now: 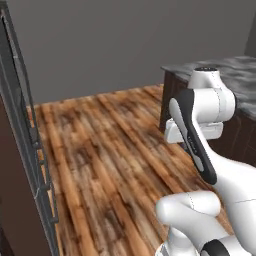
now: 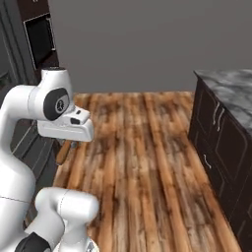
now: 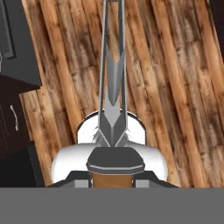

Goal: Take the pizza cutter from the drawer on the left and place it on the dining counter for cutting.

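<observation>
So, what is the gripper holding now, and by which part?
The gripper holds the orange-handled pizza cutter by its orange handle end.

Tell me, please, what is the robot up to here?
The arm is carrying the pizza cutter in its gripper, jaws closed on the orange handle, held above the wooden floor. In the right base view the handle pokes out below the hand. The dining counter stands off to the right, so the cutter has not been set down yet.
</observation>
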